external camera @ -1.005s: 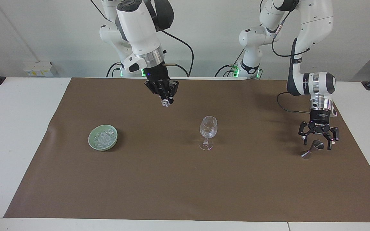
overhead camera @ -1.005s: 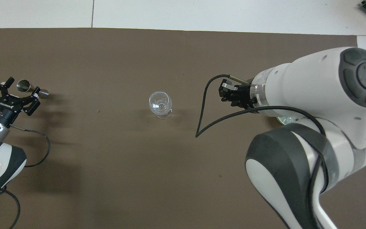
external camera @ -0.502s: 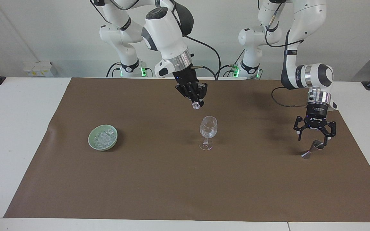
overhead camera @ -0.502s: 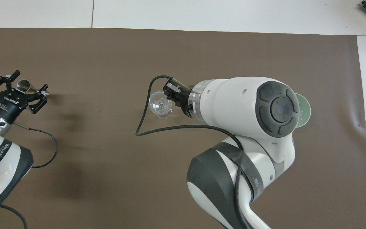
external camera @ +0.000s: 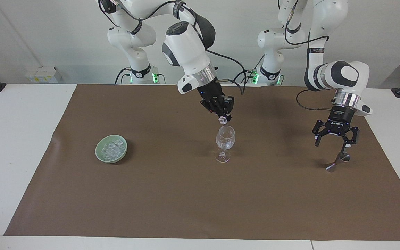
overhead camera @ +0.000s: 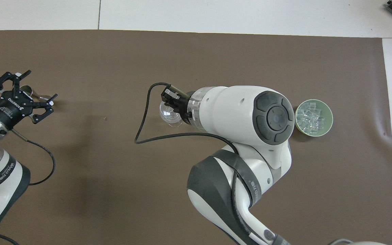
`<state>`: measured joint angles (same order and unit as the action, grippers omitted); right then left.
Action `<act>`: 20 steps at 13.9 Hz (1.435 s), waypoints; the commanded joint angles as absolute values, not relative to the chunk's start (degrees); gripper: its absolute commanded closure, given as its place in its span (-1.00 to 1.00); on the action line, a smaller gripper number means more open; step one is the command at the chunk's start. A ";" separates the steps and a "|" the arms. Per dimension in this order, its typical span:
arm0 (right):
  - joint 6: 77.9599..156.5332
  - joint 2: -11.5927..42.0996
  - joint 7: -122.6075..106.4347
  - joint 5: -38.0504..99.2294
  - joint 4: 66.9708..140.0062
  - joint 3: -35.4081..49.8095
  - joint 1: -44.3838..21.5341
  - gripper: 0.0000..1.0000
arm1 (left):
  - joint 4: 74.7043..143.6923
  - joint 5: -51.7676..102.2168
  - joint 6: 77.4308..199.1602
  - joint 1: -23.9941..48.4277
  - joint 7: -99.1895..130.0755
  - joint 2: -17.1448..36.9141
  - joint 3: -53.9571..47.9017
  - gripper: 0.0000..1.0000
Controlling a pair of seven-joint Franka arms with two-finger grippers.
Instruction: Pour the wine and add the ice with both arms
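**Ice cube carried over to the glass's rim**

Since a second ago my right gripper has swung from the open mat between the bowl and the glass to a spot just above the wine glass, and my left gripper has lifted off the jigger. My right fingertips are pinched together on a single ice cube, which hangs at their very tip. In the facing view the cube sits directly above the glass's mouth, slightly toward the robots' edge of the rim, with a small gap of air between cube and rim. From above, my own wrist covers part of the bowl of the glass, so I trust the facing view for height. The drop runs straight down: the glass stands upright, its axis vertical, and the cube lies almost on that axis. I judge the next move needs only a small nudge to centre it, then a release.

The rest of the ice lies heaped in the green bowl, toward my right arm's end of the table, well apart from the glass.

My left gripper hangs with its jaws spread wide and empty over the metal jigger, which lies tipped on its side on the brown mat, toward my left arm's end. That arm is turning and rising.
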<state>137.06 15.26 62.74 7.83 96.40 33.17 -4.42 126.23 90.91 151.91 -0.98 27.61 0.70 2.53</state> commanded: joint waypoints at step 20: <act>142.30 19.95 61.79 7.47 96.68 33.93 -5.01 -0.98 | 98.71 0.35 102.49 6.59 10.67 -3.78 2.46 -1.00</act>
<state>140.78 19.64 62.62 7.73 96.45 33.46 -5.26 101.49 1.38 105.69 6.19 17.26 -5.11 1.90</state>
